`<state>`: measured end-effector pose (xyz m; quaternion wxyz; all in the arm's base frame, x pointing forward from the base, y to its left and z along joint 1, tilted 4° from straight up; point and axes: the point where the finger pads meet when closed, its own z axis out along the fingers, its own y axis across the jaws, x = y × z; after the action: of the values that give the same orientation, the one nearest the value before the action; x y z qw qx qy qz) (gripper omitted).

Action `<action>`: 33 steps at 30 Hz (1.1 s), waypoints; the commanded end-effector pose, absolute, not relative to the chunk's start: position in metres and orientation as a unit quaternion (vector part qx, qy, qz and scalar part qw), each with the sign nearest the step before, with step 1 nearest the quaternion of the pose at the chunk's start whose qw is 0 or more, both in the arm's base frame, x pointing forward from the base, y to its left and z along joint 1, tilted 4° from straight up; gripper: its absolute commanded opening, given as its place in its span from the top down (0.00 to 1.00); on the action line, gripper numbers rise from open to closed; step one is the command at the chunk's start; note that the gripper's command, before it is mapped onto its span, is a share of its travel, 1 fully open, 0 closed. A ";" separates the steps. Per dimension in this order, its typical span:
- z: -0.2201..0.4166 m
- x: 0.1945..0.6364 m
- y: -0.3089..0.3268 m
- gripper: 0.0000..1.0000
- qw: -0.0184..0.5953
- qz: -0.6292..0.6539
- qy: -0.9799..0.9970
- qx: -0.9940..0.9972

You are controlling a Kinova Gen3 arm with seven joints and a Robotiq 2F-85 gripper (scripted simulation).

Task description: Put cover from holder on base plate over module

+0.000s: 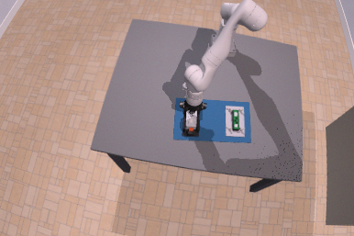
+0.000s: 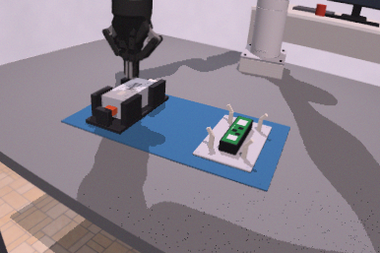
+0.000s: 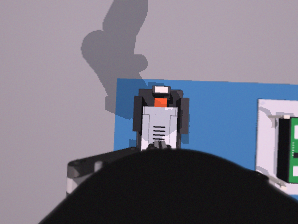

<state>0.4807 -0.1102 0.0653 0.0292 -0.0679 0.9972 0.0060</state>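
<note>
The black two-finger gripper (image 1: 193, 112) (image 2: 131, 73) (image 3: 159, 148) has its fingers pressed together with nothing in them. The light gray box-shaped cover (image 1: 192, 119) (image 2: 128, 92) (image 3: 159, 122) sits in its black holder (image 1: 184, 130) (image 2: 131, 110) (image 3: 185, 115) (the one with little walls), away from the flat white base plate (image 1: 228, 130) (image 2: 207, 152) (image 3: 267, 150).
</note>
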 end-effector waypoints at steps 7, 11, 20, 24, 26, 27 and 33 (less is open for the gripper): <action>0.066 0.481 -0.110 1.00 0.030 0.006 0.997 -0.068; 0.066 0.481 -0.110 1.00 0.030 0.006 0.997 -0.068; 0.066 0.481 -0.110 1.00 0.030 0.006 0.997 -0.068; 0.066 0.481 -0.110 0.00 0.030 0.006 0.997 -0.068; 0.066 0.481 -0.110 0.00 0.030 0.006 0.997 -0.068; 0.066 0.481 -0.110 0.00 0.030 0.006 0.997 -0.068; 0.066 0.481 -0.110 0.00 0.030 0.006 0.997 -0.068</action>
<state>0.4807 -0.1102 0.0653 0.0292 -0.0679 0.9972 0.0060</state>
